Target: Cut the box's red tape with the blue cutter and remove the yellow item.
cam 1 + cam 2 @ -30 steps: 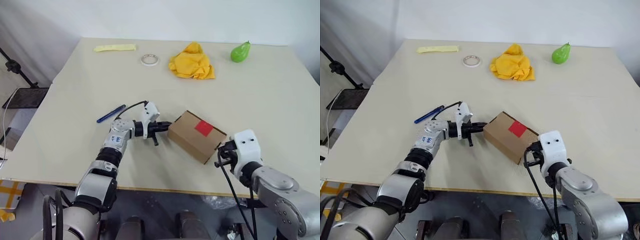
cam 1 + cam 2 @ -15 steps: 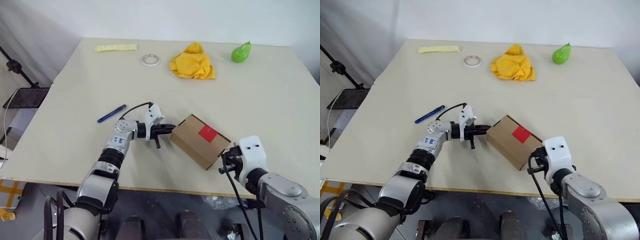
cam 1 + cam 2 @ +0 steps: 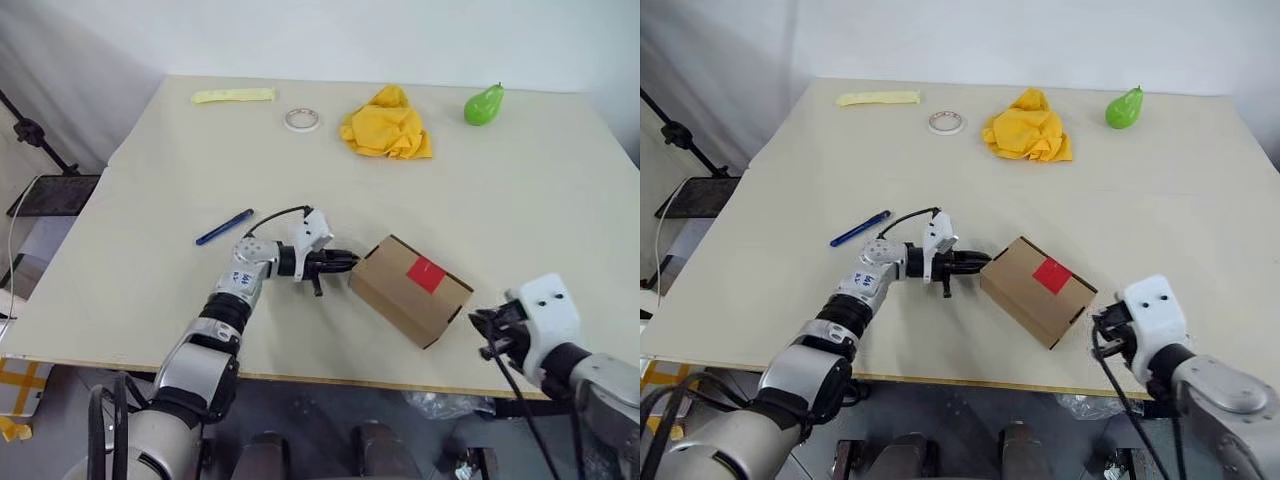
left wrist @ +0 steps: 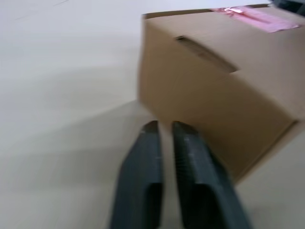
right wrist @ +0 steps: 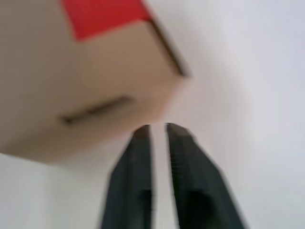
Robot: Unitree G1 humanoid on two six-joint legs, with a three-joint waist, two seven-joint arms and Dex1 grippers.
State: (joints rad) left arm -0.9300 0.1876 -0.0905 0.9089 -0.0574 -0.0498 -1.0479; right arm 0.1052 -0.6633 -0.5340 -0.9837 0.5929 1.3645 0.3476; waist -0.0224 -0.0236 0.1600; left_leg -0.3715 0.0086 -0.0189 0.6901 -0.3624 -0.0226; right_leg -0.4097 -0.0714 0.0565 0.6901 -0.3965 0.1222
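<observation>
The brown box (image 3: 410, 290) lies askew near the table's front edge, flaps closed, with the red tape (image 3: 425, 273) square on its top face. My left gripper (image 3: 345, 262) points level at the box's left end, its tips just short of the cardboard, fingers (image 4: 145, 162) parted by a narrow gap and empty. My right gripper (image 3: 485, 330) hovers off the box's right end, a short way clear of it, its fingers (image 5: 136, 167) also a slit apart and holding nothing. The blue cutter (image 3: 224, 228) lies on the table to the left of my left arm. The yellow item is in plain view.
At the back of the table (image 3: 520, 200) sit a pale yellow strip (image 3: 231, 96), a whitish tape roll (image 3: 301, 120), a crumpled orange-yellow cloth (image 3: 385, 125) and a green pear (image 3: 483, 104). The box rests close to the table's front edge.
My right gripper has drawn back to the right, away from the box's end. The box has slid slightly right. Both grippers' fingers have parted a little.
</observation>
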